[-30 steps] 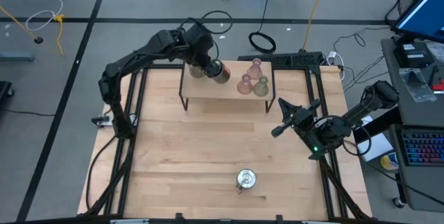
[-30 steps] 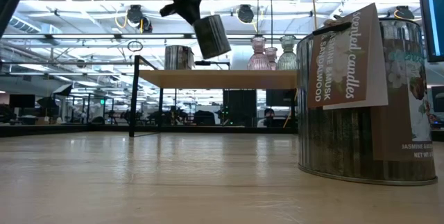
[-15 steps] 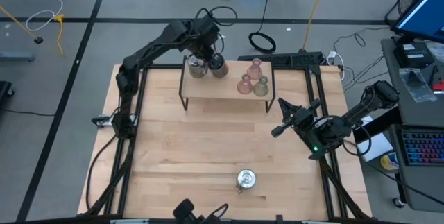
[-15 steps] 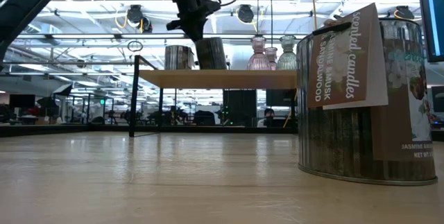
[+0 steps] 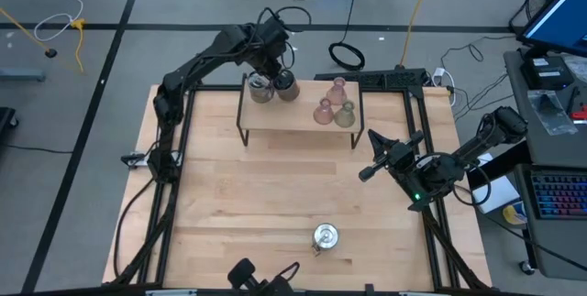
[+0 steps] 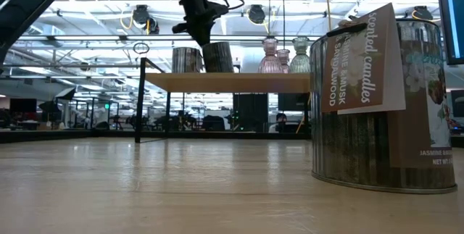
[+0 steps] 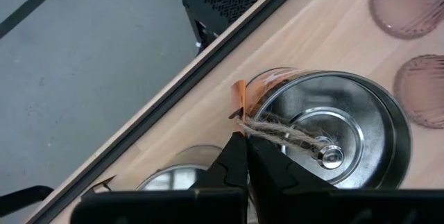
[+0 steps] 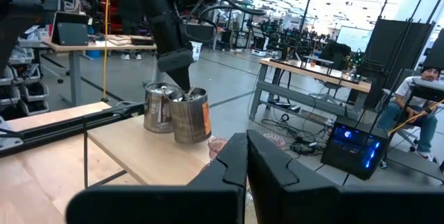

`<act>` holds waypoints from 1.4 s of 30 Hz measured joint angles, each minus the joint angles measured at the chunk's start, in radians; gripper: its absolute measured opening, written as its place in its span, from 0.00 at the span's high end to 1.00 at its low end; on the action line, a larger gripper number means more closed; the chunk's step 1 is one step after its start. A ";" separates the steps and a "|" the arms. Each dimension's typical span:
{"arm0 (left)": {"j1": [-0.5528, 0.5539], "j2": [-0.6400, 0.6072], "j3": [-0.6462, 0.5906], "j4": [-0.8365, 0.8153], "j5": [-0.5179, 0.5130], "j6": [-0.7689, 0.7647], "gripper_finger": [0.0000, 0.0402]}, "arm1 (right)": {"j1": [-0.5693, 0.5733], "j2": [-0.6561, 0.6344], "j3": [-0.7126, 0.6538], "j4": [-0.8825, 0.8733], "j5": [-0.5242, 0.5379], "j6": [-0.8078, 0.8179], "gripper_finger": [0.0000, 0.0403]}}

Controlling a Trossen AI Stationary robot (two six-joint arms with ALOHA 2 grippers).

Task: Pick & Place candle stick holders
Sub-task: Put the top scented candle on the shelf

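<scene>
A raised wooden shelf point(image 5: 275, 122) stands at the table's far side. On it are two silver candle stick holders point(image 5: 261, 92) point(image 5: 288, 86) side by side and three tinted glass ones point(image 5: 324, 110) to their right. My left gripper point(image 5: 275, 74) is shut over the right-hand silver holder point(image 7: 326, 134), which stands on its base on the shelf point(image 6: 232, 82). A third silver holder point(image 5: 326, 235), with a paper tag, stands on the table near the front edge. My right gripper point(image 5: 363, 175) hovers shut at the table's right side, holding nothing. My left gripper pinches the twine point(image 7: 274, 130) that runs from the silver holder's lid knob point(image 7: 331, 156) to its rim, between its two fingertips. The fingers come from above, slanting down. The holder stands upright on the shelf next to the other silver one point(image 7: 177, 172).
Black frame rails point(image 5: 174, 195) run along the table's left and right sides. The shelf's thin black legs point(image 6: 139, 100) leave open room beneath it. Bare table lies between shelf and front holder. A dark device point(image 5: 261, 278) sits at the near edge.
My left gripper has carried the silver holder toward the table's far edge and down. The holder hung tilted above the shelf's front; now it stands upright on the shelf beside the other silver one. The gripper has stayed shut.
</scene>
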 joint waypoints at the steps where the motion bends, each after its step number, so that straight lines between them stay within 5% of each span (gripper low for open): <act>1: 0.002 0.002 0.000 0.000 0.000 0.000 1.00 | 0.000 0.000 0.000 0.000 0.000 0.000 1.00; 42: 0.016 0.035 -0.001 0.074 0.009 0.032 0.92 | 0.000 0.000 0.000 0.000 0.000 -0.003 1.00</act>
